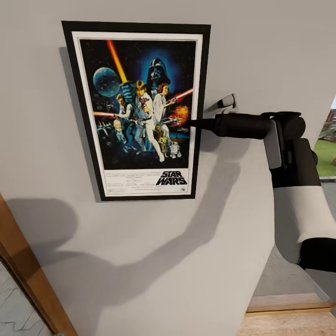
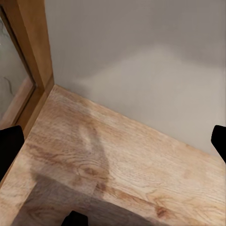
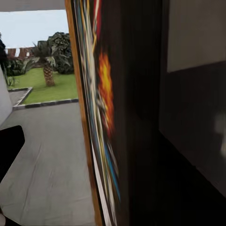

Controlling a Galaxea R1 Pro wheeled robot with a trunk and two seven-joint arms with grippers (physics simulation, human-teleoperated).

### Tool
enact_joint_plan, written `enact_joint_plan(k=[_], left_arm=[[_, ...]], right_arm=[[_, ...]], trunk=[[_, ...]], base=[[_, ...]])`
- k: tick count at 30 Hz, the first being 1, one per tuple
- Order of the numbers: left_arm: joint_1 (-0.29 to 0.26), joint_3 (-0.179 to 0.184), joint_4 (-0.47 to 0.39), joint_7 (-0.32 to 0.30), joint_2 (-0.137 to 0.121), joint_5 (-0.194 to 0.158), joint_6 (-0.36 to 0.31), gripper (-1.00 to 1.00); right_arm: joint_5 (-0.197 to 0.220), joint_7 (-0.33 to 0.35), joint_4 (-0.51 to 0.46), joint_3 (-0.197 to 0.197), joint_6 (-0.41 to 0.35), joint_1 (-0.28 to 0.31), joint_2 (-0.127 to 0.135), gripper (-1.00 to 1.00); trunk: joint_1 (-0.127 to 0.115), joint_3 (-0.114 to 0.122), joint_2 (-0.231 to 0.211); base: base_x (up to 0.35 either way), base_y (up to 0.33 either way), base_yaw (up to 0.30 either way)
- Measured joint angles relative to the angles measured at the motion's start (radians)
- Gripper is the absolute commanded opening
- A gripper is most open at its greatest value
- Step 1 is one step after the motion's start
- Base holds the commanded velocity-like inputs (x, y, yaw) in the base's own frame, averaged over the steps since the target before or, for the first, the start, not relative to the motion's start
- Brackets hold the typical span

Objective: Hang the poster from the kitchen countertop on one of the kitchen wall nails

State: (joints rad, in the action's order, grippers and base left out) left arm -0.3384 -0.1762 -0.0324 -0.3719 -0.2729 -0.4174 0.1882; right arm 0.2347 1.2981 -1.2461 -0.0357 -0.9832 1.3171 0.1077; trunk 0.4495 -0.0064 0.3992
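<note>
The rectangular black-framed poster (image 1: 140,109) with colourful space-movie art is seen flat against the pale grey wall (image 1: 140,261), upright. It is judged stiff, light and thin, best taken by its frame edge. Its right edge is met by the right gripper (image 1: 196,124); the fingers appear open around that edge. The left gripper (image 2: 113,141) is held released over the wooden floor (image 2: 117,160).

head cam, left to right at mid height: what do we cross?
Wooden door frame → poster on the grey wall → right gripper at the poster's right edge → wall nail → right arm → window with lawn.
</note>
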Motion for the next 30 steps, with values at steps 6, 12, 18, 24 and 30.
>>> enact_joint_plan(k=[6,12,18,24,30], left_arm=[[0.000,0.000,0.000,0.000,0.000,0.000,0.000,1.00],[0.000,0.000,0.000,0.000,0.000,0.000,0.000,1.00],[0.000,0.000,0.000,0.000,0.000,0.000,0.000,1.00],[0.000,0.000,0.000,0.000,0.000,0.000,0.000,1.00],[0.000,0.000,0.000,0.000,0.000,0.000,0.000,1.00]], right_arm=[[0.000,0.000,0.000,0.000,0.000,0.000,0.000,1.00],[0.000,0.000,0.000,-0.001,0.001,0.000,0.000,1.00],[-0.004,-0.001,0.000,-0.001,0.004,0.000,0.000,1.00],[-0.003,0.000,0.000,-0.001,0.004,0.000,0.001,1.00],[-0.003,0.001,0.000,-0.001,0.004,0.000,0.000,1.00]], trunk=[[0.000,0.000,0.000],[0.001,0.000,0.000],[0.000,0.000,0.000],[0.000,0.000,0.000],[0.000,0.000,0.000]], base=[[0.000,0.000,0.000],[-0.144,0.000,0.000],[-0.242,0.000,0.000],[-0.126,0.000,0.000],[-0.154,0.000,0.000]])
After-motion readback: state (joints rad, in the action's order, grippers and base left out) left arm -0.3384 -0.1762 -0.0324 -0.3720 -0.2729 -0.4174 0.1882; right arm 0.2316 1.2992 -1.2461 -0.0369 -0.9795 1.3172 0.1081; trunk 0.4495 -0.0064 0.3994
